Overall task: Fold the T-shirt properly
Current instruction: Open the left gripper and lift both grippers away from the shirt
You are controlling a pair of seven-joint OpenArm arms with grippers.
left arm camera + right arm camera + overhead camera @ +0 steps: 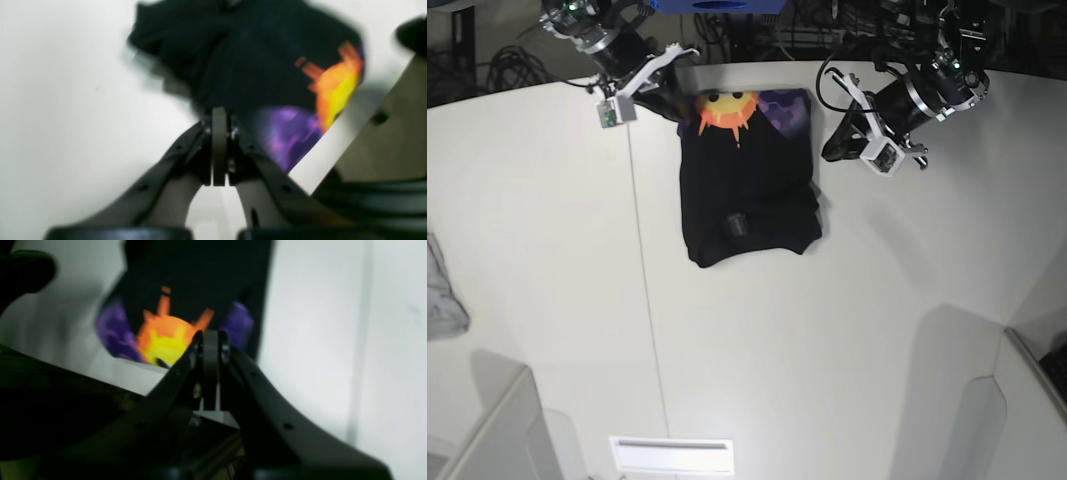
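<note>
Above the white tabletop (547, 300) the right fingers (210, 340) are pressed together, empty, near the T-shirt's (747, 190) sun-print corner. The folded shirt lies between both arms. The left fingers (219, 116), also together and empty, hover just beside it.

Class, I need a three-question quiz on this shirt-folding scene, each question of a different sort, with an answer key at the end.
1. True or false: the T-shirt lies partly folded on the white table with its sun print showing at the far edge.
2. Multiple choice: the left gripper and right gripper are: A) both open, B) both shut with nothing between the jaws, C) both shut on the shirt.
3. Short answer: what lies at the table's edge at the left of the base view?

Key
1. True.
2. B: in each wrist view the jaws meet with no cloth between them.
3. A small grey cloth.
</note>
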